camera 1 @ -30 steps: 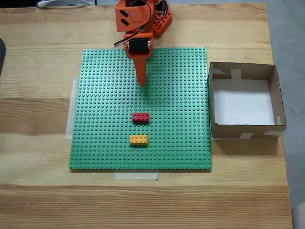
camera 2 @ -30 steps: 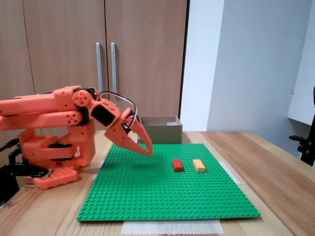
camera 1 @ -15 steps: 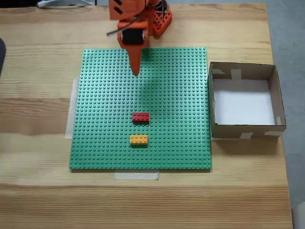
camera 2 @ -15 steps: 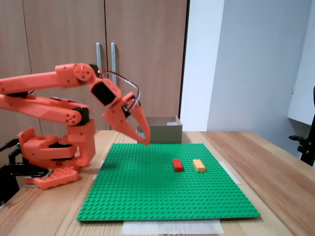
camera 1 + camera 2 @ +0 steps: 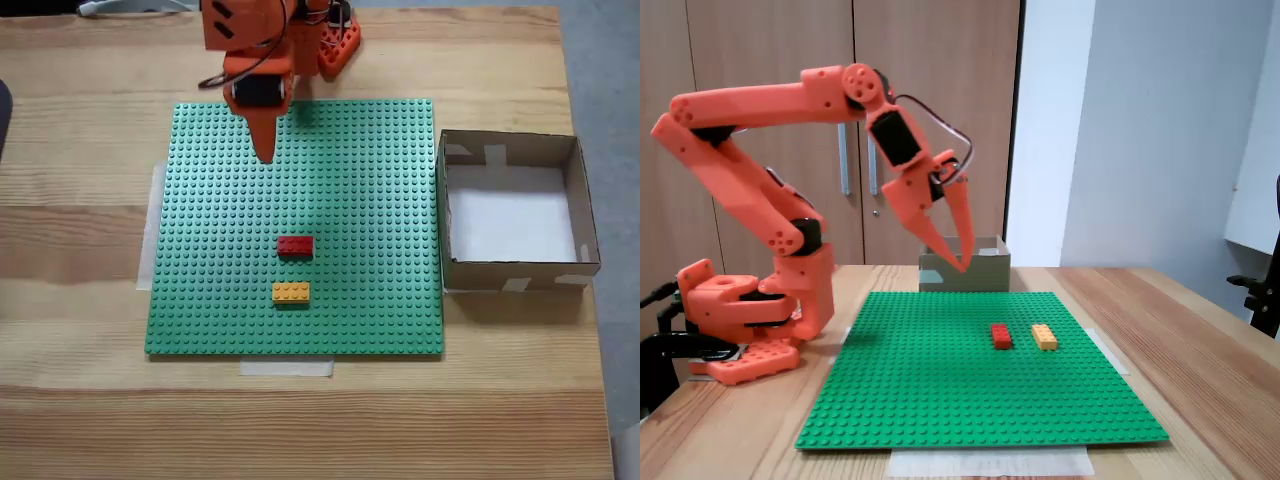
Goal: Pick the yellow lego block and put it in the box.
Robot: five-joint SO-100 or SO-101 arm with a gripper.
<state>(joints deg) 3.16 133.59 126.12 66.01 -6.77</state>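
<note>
Yellow lego block (image 5: 291, 292) sits untouched on the green baseplate (image 5: 210, 300) at six o'clock, red brick (image 5: 295, 245) just beyond. At three o'clock the box (image 5: 460, 272) stands empty. Farthest, at twelve, the jaws (image 5: 265, 155) hang together, gripping nothing; everything remains undone.

- A green studded baseplate (image 5: 300, 200) lay flat on the wooden surface (image 5: 80, 400), with pale tape (image 5: 286, 367) at its edges.
- A red brick (image 5: 295, 245) sat on the baseplate near its middle.
- Wooden cabinet doors (image 5: 780, 60) with metal handles (image 5: 842, 160) stood behind.
</note>
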